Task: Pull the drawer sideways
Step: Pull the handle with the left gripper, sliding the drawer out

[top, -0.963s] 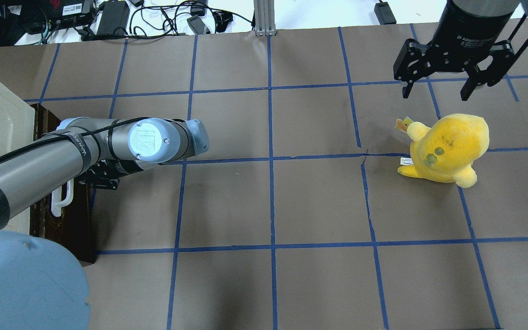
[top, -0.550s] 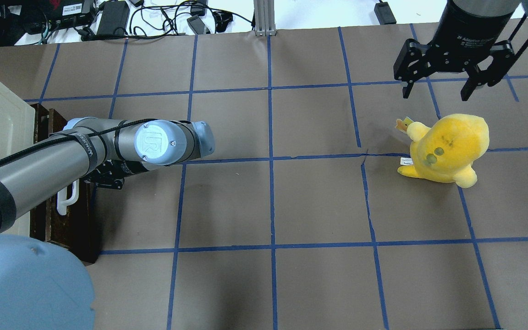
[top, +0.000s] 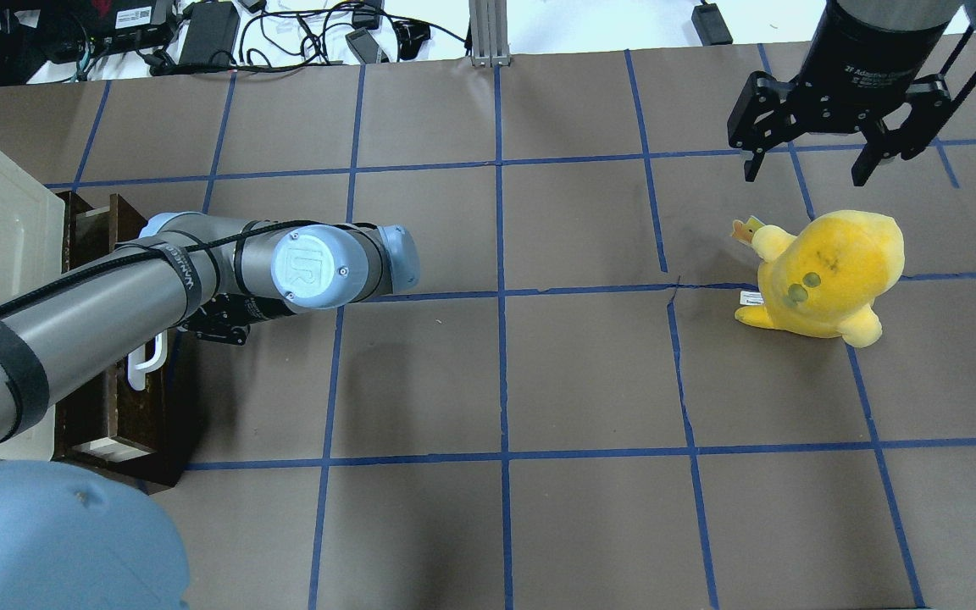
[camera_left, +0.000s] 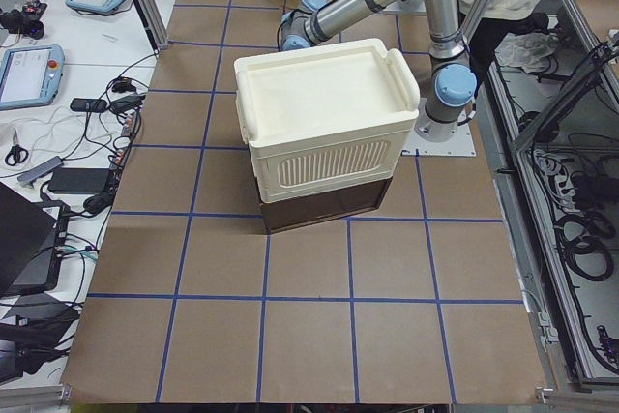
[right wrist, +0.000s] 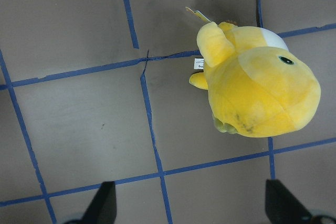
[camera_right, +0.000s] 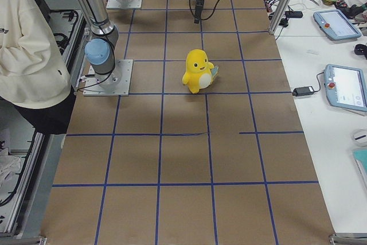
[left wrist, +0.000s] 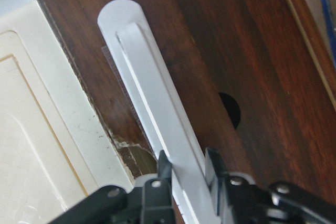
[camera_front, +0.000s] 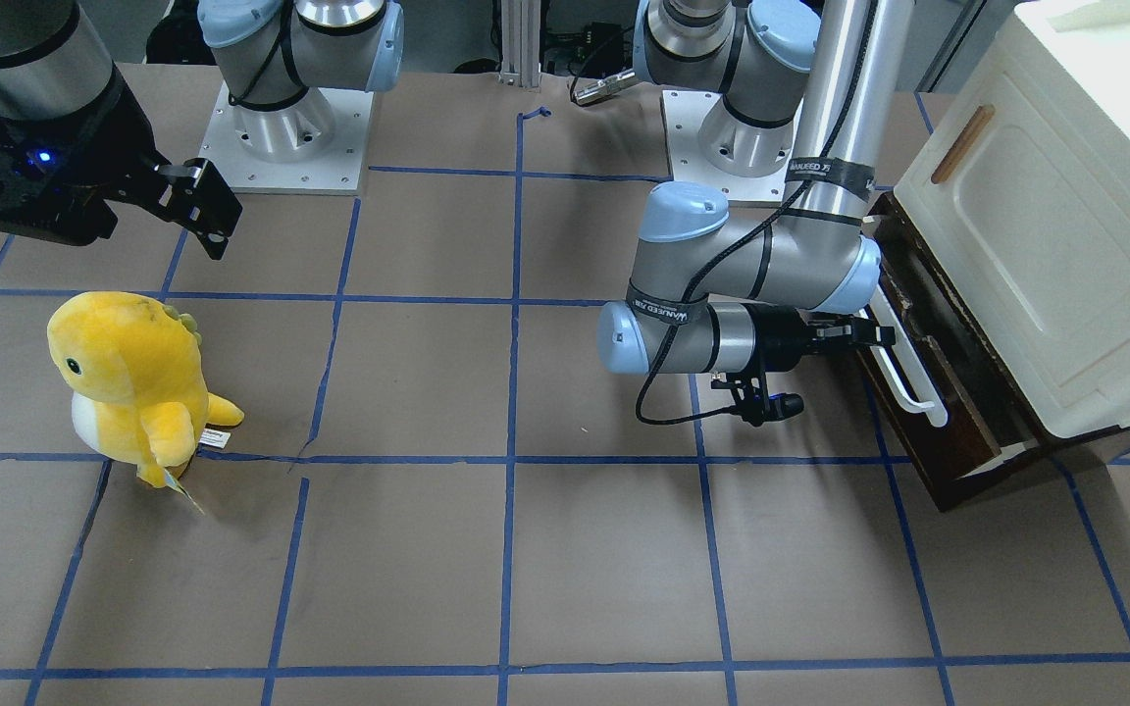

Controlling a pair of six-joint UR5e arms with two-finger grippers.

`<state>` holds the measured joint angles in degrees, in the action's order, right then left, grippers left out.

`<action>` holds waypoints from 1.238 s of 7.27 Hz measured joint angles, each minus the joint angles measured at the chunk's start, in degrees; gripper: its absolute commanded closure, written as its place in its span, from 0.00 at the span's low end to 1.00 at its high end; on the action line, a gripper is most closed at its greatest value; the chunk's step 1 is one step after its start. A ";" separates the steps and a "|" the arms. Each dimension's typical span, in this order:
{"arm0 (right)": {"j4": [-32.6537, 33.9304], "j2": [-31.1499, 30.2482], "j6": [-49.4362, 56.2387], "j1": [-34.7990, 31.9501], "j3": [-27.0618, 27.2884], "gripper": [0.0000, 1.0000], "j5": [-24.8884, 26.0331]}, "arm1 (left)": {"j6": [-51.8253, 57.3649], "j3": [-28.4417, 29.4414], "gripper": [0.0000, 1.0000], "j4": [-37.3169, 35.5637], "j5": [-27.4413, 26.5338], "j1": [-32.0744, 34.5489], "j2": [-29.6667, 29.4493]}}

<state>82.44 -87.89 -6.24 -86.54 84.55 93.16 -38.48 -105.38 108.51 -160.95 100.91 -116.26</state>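
Our left gripper (left wrist: 188, 157) is clenched on the white bar handle (left wrist: 149, 98) of the drawer (camera_front: 952, 446), which seems partly out beneath the cream cabinet (camera_front: 1065, 255). Our right gripper (top: 804, 174) hangs released near the yellow plush (top: 831, 267).

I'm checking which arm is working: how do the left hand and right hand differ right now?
The left hand is shut on the white handle of the drawer; the right hand is open and empty. The left hand lies sideways, facing the drawer front; the right hand points down, hanging above the table near the yellow plush toy. Both are black two-finger hands.
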 measured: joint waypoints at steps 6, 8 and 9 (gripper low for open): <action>0.00 0.00 0.00 -0.03 0.00 0.00 0.00 | 0.23 1.40 0.93 0.27 0.54 3.71 -0.45; 0.00 0.00 0.00 -0.03 0.00 0.00 0.00 | 0.33 1.41 0.93 0.22 0.46 4.68 -0.52; 0.00 0.00 0.00 -0.03 0.00 0.00 0.00 | 0.45 1.44 0.93 0.16 0.41 5.24 -0.57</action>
<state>82.44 -87.89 -6.24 -86.57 84.55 93.16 -38.02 -103.94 108.67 -160.54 106.15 -116.83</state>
